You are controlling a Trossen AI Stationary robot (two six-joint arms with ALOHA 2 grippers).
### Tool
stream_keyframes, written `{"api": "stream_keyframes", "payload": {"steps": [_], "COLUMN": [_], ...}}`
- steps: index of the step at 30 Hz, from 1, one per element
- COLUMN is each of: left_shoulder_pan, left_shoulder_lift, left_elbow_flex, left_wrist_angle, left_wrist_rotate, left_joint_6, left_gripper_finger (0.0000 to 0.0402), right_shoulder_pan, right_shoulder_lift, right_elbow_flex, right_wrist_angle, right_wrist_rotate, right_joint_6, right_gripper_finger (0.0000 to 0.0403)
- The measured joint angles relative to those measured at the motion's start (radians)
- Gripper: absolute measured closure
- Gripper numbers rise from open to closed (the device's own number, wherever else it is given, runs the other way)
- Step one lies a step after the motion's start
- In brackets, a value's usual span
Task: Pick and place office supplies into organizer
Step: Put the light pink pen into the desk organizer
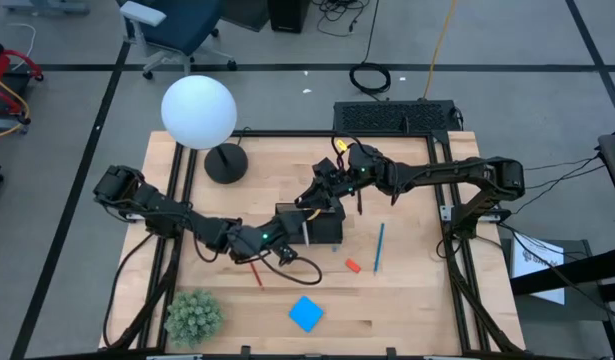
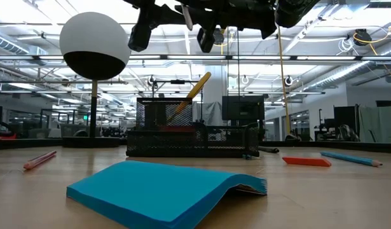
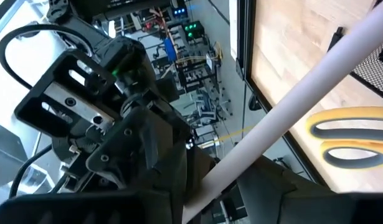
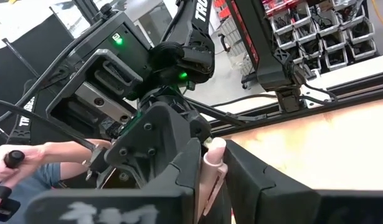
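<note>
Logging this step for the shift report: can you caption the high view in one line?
Both arms meet over the black organizer; the right claw grips a pale pen, while blue pencil, eraser and note pad wait on the table.

white globe lamp (image 1: 198,111) back-left on table | black round base (image 1: 226,162) | green spiky plant (image 1: 193,316) front-left | blue office chair (image 1: 175,25) on floor

Wooden table (image 1: 407,300), organizer (image 1: 322,228), note pad (image 1: 306,313), plant (image 1: 193,316)

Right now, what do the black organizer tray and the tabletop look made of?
The black rectangular organizer tray looks like painted wire mesh, probably metal: the room shows through its walls in the low view. The pale tabletop looks like butcher-block wood with a smooth, slightly glossy finish: parallel plank seams and grain show.
</note>
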Motion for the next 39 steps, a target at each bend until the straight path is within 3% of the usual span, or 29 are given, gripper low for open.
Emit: {"api": "stream_keyframes", "payload": {"steps": [11, 18, 30, 39], "left_shoulder_pan": [-0.045, -0.056, -0.062, -0.059], "left_shoulder_lift": [-0.013, -0.089, -0.306, -0.483], "left_elbow_flex": [0.002, 0.002, 0.000, 0.000], "left_wrist_angle": [-0.004, -0.081, -0.421, -0.449], "left_wrist_rotate": [-0.125, -0.129, -0.109, -0.069], "left_joint_6": [-0.136, -0.277, -0.710, -0.972], "left_gripper_finger": [0.0281, 0.0282, 0.0282, 0.0282], "right_shoulder_pan": [-0.011, -0.013, -0.011, -0.011], "right_shoulder_lift": [-0.039, -0.041, -0.042, -0.042], "right_elbow_flex": [-0.001, -0.002, -0.001, -0.001], "right_wrist_angle": [-0.053, -0.062, -0.049, -0.057], "right_wrist_rotate": [0.004, 0.001, 0.001, 0.003], "right_joint_6": [-0.043, -0.064, -0.207, -0.398], "right_gripper_finger": [0.0365, 0.0366, 0.0367, 0.0367]}}
